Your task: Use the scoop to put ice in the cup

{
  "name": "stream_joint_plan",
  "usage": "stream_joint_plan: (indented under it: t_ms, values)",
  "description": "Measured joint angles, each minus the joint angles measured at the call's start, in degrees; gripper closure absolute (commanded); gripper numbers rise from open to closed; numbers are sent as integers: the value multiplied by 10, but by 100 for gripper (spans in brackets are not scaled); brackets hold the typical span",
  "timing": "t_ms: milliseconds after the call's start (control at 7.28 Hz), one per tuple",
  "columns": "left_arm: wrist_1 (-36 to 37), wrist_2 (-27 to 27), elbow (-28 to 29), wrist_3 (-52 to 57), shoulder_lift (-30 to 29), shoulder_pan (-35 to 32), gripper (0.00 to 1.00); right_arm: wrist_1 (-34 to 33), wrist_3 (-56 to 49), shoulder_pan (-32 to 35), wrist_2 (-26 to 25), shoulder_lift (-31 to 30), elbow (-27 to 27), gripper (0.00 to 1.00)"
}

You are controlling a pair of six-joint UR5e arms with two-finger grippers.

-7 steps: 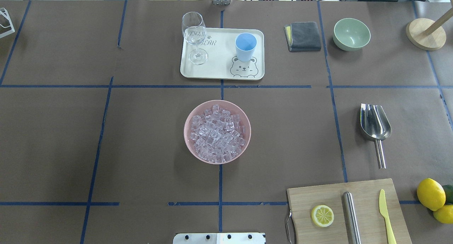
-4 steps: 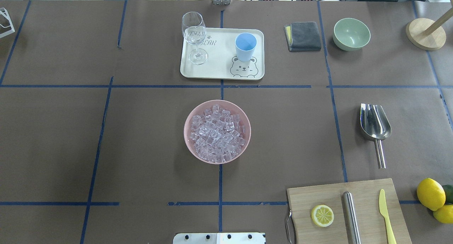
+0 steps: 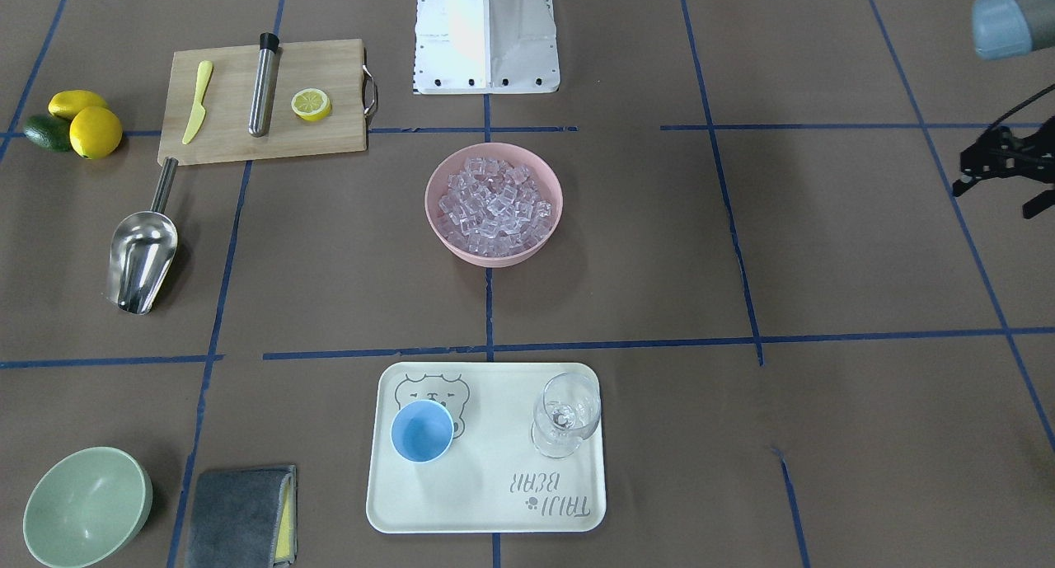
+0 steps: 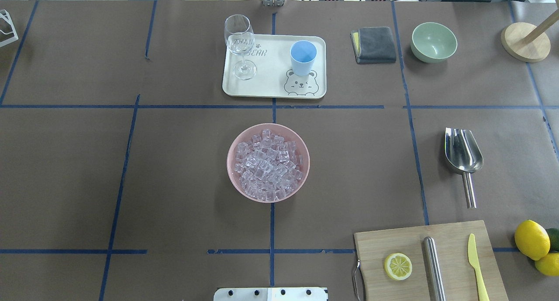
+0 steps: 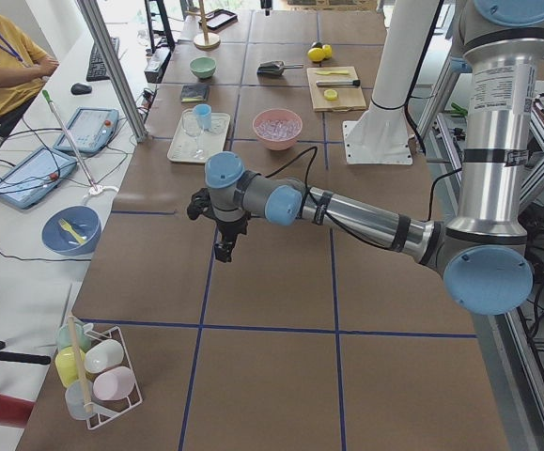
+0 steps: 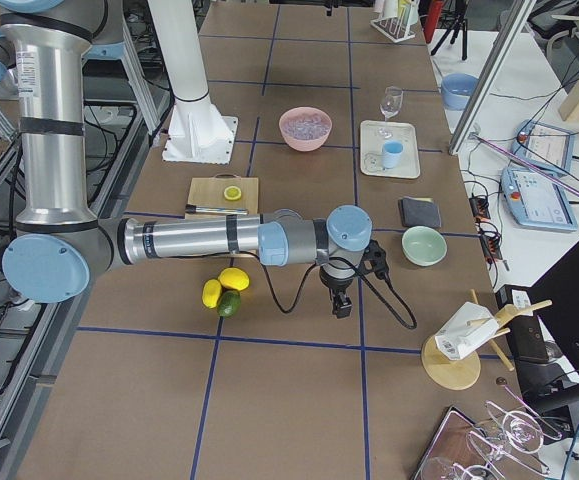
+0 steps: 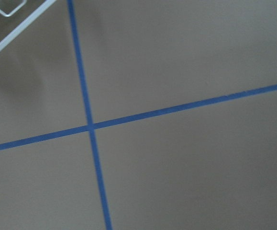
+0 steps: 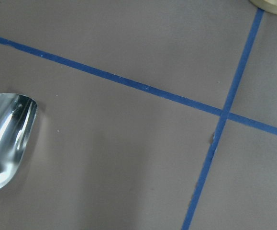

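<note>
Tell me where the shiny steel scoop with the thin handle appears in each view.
Exterior front-facing: shiny steel scoop, left side.
Overhead exterior: right side, mid-height.
Exterior left: far, top centre.
Exterior right: cannot tell; the near arm covers that spot.
Left wrist: not in it.
Right wrist: trough at left edge.
Landmark: wooden cutting board beside its handle end.

Silver tubular arms (image 5: 365,218), pale-blue joint caps (image 5: 225,171), black wrist hardware (image 5: 217,209), white bolted pedestal (image 3: 486,49).

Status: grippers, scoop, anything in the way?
Left gripper and right gripper over bare table, both open. Scoop lying untouched; ice in pink bowl, cup empty on tray. Cutting board near handle end, not touching.
</note>
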Motion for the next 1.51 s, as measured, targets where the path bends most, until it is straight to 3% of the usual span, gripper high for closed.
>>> stream_joint_plan:
  t_ms: [275, 687, 1099, 1511]
  values:
    - [-69, 4, -3, -1, -68, 137, 0, 29, 40, -15, 44, -15, 11, 0]
    - [-108, 14, 69, 1, -223, 276, 0, 121, 176, -77, 58, -42, 54, 0]
    - [-227, 65, 114, 1, -244, 329, 0, 244, 343, -137, 51, -50, 59, 0]
    - [-277, 113, 129, 2, -241, 337, 0, 271, 486, -213, 0, -52, 98, 0]
